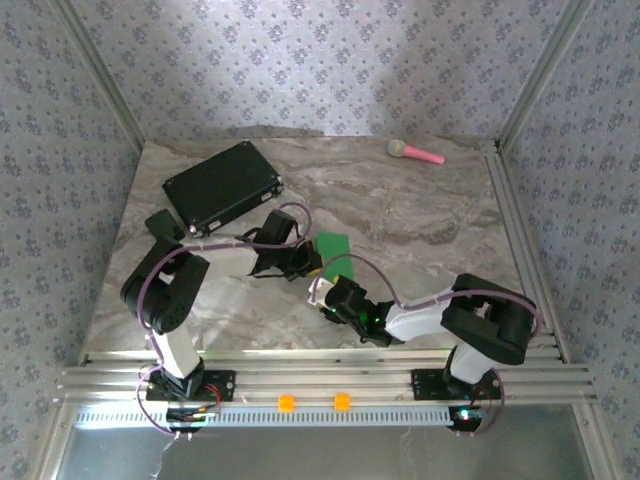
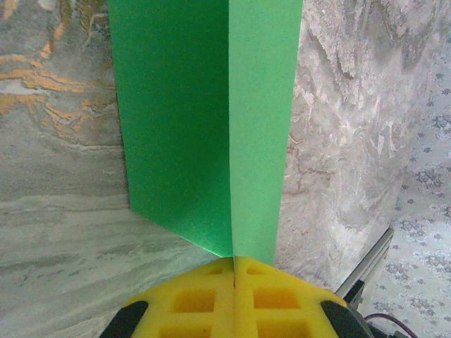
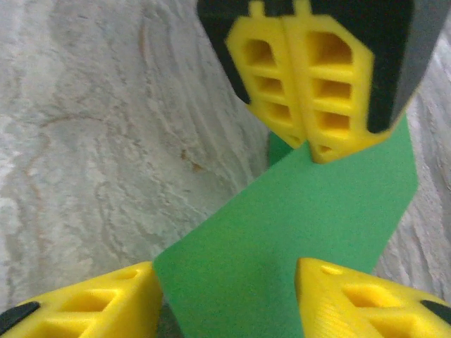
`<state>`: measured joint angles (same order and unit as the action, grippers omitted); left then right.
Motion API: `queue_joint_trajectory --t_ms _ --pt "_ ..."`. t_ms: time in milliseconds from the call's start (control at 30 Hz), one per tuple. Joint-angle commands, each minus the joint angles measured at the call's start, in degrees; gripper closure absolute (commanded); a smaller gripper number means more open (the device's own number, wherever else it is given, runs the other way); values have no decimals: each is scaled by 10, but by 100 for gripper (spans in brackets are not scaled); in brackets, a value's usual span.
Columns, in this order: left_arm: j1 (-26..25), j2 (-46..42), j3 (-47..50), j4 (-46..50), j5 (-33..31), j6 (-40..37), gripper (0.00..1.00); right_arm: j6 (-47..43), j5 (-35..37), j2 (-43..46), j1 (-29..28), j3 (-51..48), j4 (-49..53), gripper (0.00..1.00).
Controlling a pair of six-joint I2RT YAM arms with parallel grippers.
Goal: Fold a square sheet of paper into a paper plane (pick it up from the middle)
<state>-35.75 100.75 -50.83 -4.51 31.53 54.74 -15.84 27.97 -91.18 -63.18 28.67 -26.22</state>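
The left gripper (image 2: 234, 262) is pressed fully together, its yellow foam pads meeting with no gap. It pinches a thin bright green sheet of paper (image 2: 183, 120) right at the near end of a crease. From that pinch the green sheet of paper runs away over the grey marbled tabletop (image 2: 63, 232), with one darker panel on one side of the crease and one lighter panel on the other.

In the right wrist view the same left gripper (image 3: 308, 144) comes in from above, pads together on the sheet's (image 3: 310, 218) far part. The right gripper (image 3: 227, 274) stands with its jaws well apart, a yellow finger on either side and the green sheet between them. Whether either finger touches the paper cannot be told.

From above, both grippers meet near the middle of the tabletop (image 1: 420, 230). The left gripper (image 1: 305, 265) sits just at the left edge of the sheet (image 1: 333, 243), and the right gripper (image 1: 330, 298) is just nearer than that. The arms cover the pinch itself, so only the far part of the sheet shows.

The sheet's far end is cut off in the left wrist view and its near end in the right wrist view, which is blurred.

A black rectangular case (image 1: 222, 185) lies at the far left and a pink-handled microphone-like toy (image 1: 415, 152) at the far right. Any marking on them is too small to read.
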Motion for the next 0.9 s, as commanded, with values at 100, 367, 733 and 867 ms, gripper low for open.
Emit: queue_joint_trajectory --t_ms 100,367,733,867 --pt "-1 -19 -9 1 5 4 97 28 12 29 13 -6 -9 58" --pt "0 -15 -9 -2 4 4 96 48 -33 49 19 -21 -10 60" --pt "-2 -15 -9 -4 4 5 96 83 -73 72 38 -32 -23 70" --pt "-1 -13 -8 -4 4 4 96 87 -83 72 39 -31 -27 70"
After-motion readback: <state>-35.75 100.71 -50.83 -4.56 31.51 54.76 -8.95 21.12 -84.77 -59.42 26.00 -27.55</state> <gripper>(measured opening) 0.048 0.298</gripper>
